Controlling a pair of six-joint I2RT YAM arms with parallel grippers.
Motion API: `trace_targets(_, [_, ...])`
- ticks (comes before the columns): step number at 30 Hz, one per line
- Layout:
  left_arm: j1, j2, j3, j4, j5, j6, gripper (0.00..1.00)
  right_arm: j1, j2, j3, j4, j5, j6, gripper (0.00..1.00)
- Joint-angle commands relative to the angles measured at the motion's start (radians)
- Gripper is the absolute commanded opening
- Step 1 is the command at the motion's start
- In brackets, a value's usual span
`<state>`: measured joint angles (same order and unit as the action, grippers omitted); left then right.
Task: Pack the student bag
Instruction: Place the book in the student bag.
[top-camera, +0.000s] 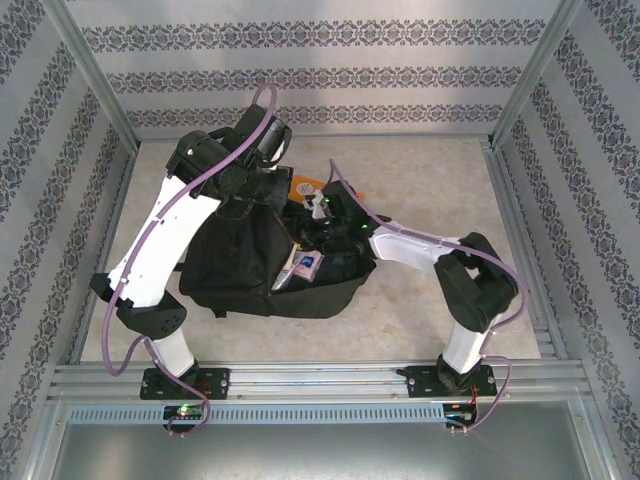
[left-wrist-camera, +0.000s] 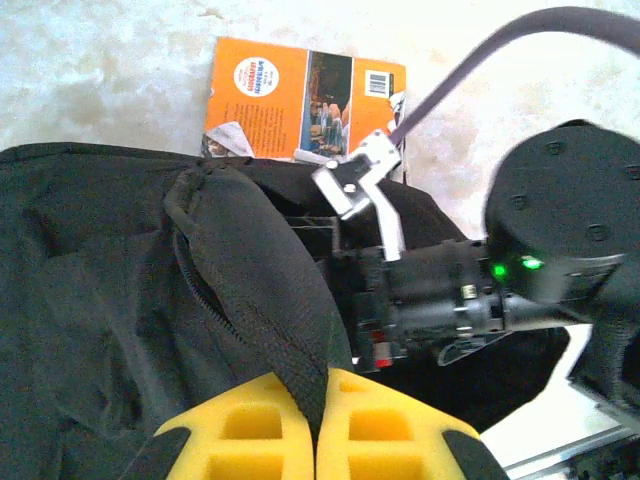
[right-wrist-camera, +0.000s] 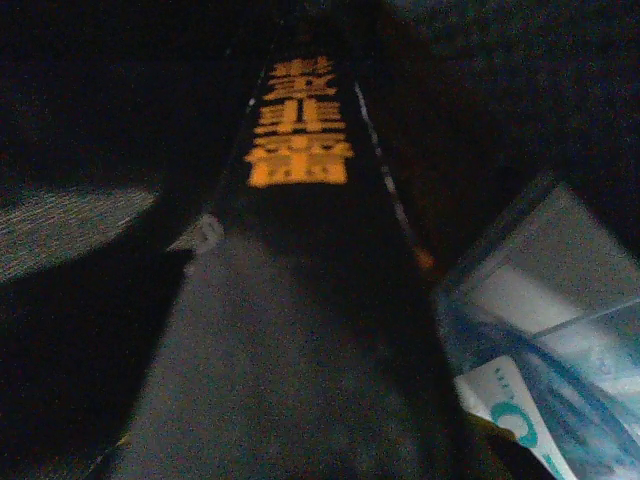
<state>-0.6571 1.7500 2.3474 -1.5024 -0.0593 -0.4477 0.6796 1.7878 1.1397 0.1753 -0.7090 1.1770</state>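
Observation:
The student bag (top-camera: 240, 265) is a large black backpack lying in the middle of the table, its mouth open toward the right. My left gripper (left-wrist-camera: 322, 385) is shut on the bag's zipper edge (left-wrist-camera: 250, 290) and holds that flap up; from above it sits near the middle of the bag's far edge. My right gripper (top-camera: 322, 222) reaches into the opening. In the right wrist view a black book (right-wrist-camera: 300, 300) with orange characters on its spine runs forward from the jaws into the dark interior, beside a clear plastic packet with a white and teal label (right-wrist-camera: 540, 330). The right fingers are lost in the dark.
An orange book (left-wrist-camera: 300, 100) lies on the pale table just beyond the bag, also seen from above (top-camera: 303, 186). Patterned walls and metal rails (top-camera: 515, 210) close in the table on three sides. The plastic packet shows inside the bag's mouth.

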Motion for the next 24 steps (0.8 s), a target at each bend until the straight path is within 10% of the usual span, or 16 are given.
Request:
trace_targets(1, [0.015, -0.012, 0.053, 0.125, 0.002, 0.022, 0.0, 0.049, 0.045, 0.098, -0.005, 0.063, -0.055, 0.05])
trace_targets(11, [0.042, -0.069, -0.051, 0.109, -0.062, 0.017, 0.0, 0.046, -0.049, 0.13, -0.214, 0.161, -0.248, 0.61])
trace_targets(24, [0.059, -0.29, -0.461, 0.194, -0.022, -0.039, 0.0, -0.012, -0.282, 0.071, -0.508, 0.2, -0.445, 0.71])
